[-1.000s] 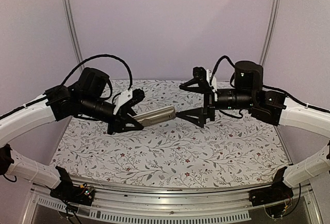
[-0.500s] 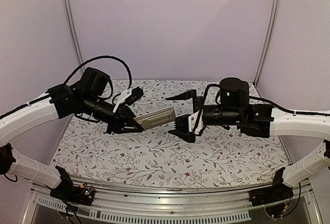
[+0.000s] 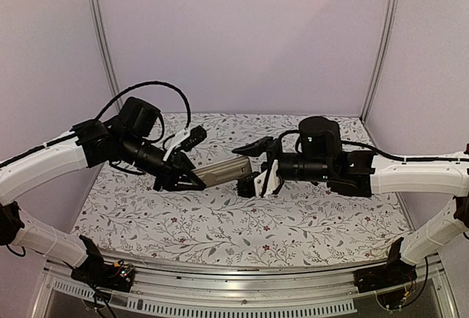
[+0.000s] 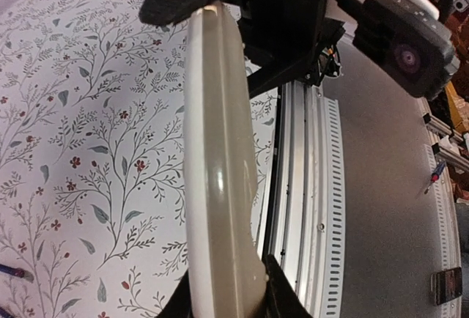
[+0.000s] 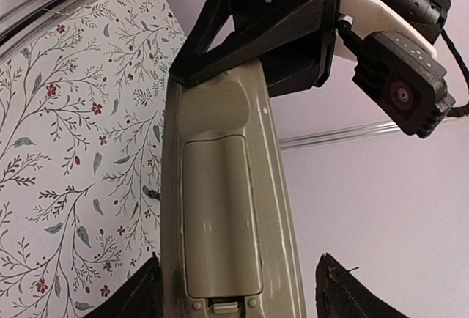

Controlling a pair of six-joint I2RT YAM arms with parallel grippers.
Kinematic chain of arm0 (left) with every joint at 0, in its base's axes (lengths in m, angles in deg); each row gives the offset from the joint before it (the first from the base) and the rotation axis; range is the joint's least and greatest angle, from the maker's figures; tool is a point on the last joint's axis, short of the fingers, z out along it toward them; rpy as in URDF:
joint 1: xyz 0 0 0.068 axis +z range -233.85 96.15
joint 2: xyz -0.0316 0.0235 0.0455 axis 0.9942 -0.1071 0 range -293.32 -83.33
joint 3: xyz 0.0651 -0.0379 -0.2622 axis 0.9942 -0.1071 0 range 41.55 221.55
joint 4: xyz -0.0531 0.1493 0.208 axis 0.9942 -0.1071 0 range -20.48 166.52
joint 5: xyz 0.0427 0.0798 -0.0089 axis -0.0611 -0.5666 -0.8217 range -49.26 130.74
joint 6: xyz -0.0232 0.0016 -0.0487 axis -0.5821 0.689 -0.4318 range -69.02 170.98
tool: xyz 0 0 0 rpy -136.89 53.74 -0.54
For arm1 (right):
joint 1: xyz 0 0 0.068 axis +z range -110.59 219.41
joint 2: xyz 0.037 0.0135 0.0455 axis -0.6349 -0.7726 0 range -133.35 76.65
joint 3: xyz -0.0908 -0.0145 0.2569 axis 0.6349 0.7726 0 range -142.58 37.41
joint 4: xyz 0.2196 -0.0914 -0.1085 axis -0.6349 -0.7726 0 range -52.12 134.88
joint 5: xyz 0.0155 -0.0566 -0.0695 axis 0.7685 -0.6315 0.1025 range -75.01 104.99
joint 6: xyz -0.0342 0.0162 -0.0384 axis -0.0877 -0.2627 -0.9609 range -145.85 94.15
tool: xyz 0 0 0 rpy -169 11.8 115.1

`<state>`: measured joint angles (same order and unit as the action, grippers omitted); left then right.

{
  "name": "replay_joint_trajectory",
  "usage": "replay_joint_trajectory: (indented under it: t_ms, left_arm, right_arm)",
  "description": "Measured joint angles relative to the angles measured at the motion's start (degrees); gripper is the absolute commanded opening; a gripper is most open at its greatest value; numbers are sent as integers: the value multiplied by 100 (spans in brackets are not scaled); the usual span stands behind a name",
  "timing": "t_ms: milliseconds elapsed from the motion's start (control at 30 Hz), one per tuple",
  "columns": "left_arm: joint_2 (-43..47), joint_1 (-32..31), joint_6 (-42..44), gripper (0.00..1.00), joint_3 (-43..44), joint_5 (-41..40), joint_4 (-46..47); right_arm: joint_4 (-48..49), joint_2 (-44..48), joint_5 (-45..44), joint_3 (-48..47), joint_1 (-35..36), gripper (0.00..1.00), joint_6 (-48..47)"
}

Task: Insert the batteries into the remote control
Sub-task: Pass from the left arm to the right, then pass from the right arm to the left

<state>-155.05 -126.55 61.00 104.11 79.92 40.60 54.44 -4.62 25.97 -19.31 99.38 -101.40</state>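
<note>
My left gripper (image 3: 192,176) is shut on one end of the remote control (image 3: 222,171) and holds it level above the table. The left wrist view shows the remote edge-on (image 4: 220,179) between my fingers. My right gripper (image 3: 253,166) is open, its fingers straddling the remote's free end without touching. The right wrist view shows the remote's greyish-tan back (image 5: 220,208) with the battery cover shut. Two thin dark bits (image 4: 13,271) lie on the table at the left wrist view's edge; I cannot tell if they are the batteries.
The floral table cloth (image 3: 220,223) lies under both arms. A metal rail (image 3: 242,292) runs along the near edge. Purple walls with aluminium posts (image 3: 99,32) close in the back and sides.
My right gripper has moved left and rotated; its open fingers now stand on either side of the remote's free end. My left gripper still holds the remote, nearly unmoved.
</note>
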Motion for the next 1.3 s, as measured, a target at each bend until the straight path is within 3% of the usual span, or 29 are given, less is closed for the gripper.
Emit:
replay_joint_trajectory:
  t_ms: [333,367,467,500,533,667,900,1133,1300]
  left_arm:
    - [-4,26,0,0,0,46,-4]
    - [-4,26,-2,9,0,46,-4]
    - [-4,26,-2,81,0,-4,2]
    - [-4,28,31,97,-2,-55,24]
    - [-4,28,28,99,-7,-142,55]
    - [2,31,271,100,-28,-538,151]
    - [160,-37,1471,100,-101,-1147,378]
    - [883,-671,2730,99,-1091,-1943,1515]
    - [841,-732,2903,96,-1309,-2173,1958]
  right_arm:
    - [42,-61,-9,4,2,35,-181]
    - [42,-61,-2,4,2,34,-170]
    - [42,-61,4,9,2,30,-59]
    - [46,-61,4,11,2,29,15]
    - [55,-61,7,11,4,28,125]
    - [85,-61,4,24,4,27,597]
    - [120,-61,50,304,0,26,1790]
    - [140,-61,258,551,-4,23,3086]
    - [422,-33,407,765,-2,23,3779]
